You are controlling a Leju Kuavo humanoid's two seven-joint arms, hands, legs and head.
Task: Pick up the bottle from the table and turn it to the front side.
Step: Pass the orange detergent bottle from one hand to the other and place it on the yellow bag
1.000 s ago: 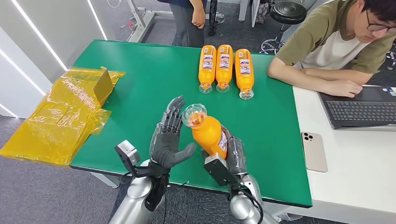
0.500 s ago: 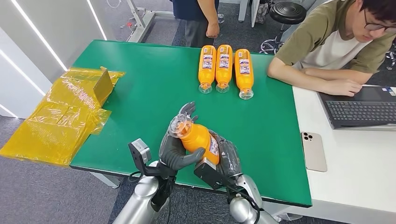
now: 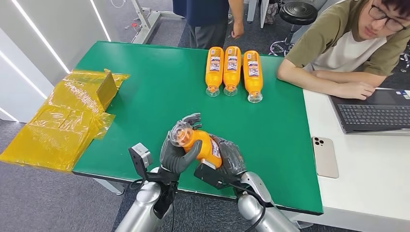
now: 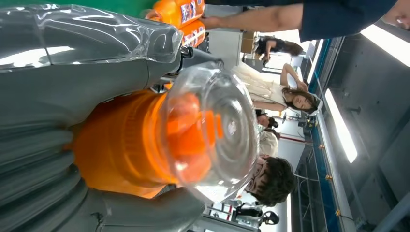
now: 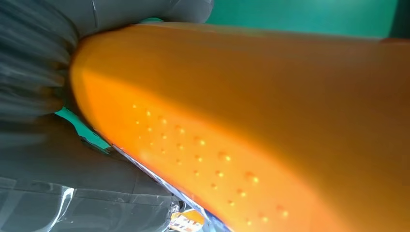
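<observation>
An orange bottle (image 3: 202, 145) with a clear domed cap (image 3: 177, 132) is held above the near edge of the green table (image 3: 145, 92), tilted with its cap toward the left. My right hand (image 3: 231, 157) grips its body from the right. My left hand (image 3: 175, 153) wraps around its neck just below the cap. In the left wrist view the clear cap (image 4: 217, 130) and orange neck (image 4: 121, 140) sit inside the grey fingers (image 4: 72, 77). The right wrist view is close on the bottle's orange wall (image 5: 270, 111), with the label's edge (image 5: 186, 220) showing.
Three more orange bottles (image 3: 232, 70) lie side by side at the table's far side. Yellow plastic wrap (image 3: 67, 116) hangs over the left edge. A person sits at the right by a laptop (image 3: 374, 113) and phone (image 3: 325, 155); another stands behind the table.
My left hand, open beside the bottle a second ago, has closed around its neck. The bottle has moved left and lower, tilting further. The standing person has shifted right.
</observation>
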